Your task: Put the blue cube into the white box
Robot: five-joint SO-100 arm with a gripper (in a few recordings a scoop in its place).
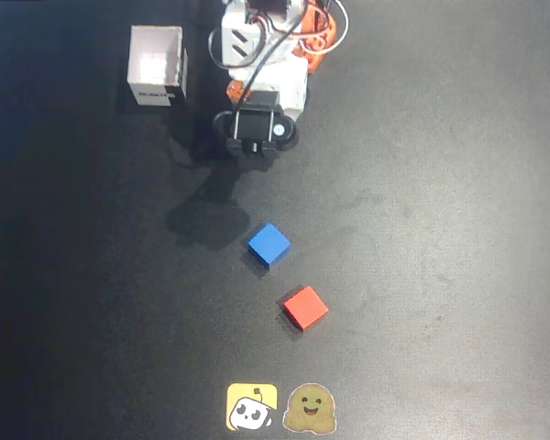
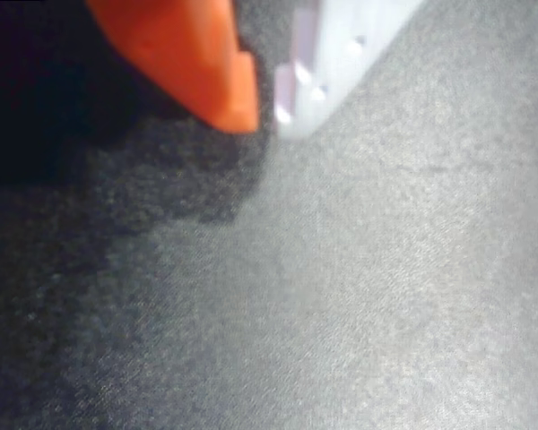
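Lying apart: blue cube, white box; hand seemingly closed.

The black table bears the blue cube, red cube, white box and two stickers.

A: How is the overhead view lit?

B: Evenly and fairly brightly. The dark worktop shows a soft grey sheen, strongest to the right of the tool. The arm's shadow falls below and to the left of the tool, so the light comes from the upper right. The blue cube and red cube cast short shadows on their left edges. The picture is reasonably sharp; the white box is slightly overexposed inside.

A: And the wrist view?

B: Soft and out of focus throughout. The orange finger and the pale one are blurred, with small glare spots on the pale one. A deep shadow darkens the upper left; the worktop to the right is brighter and grainy.
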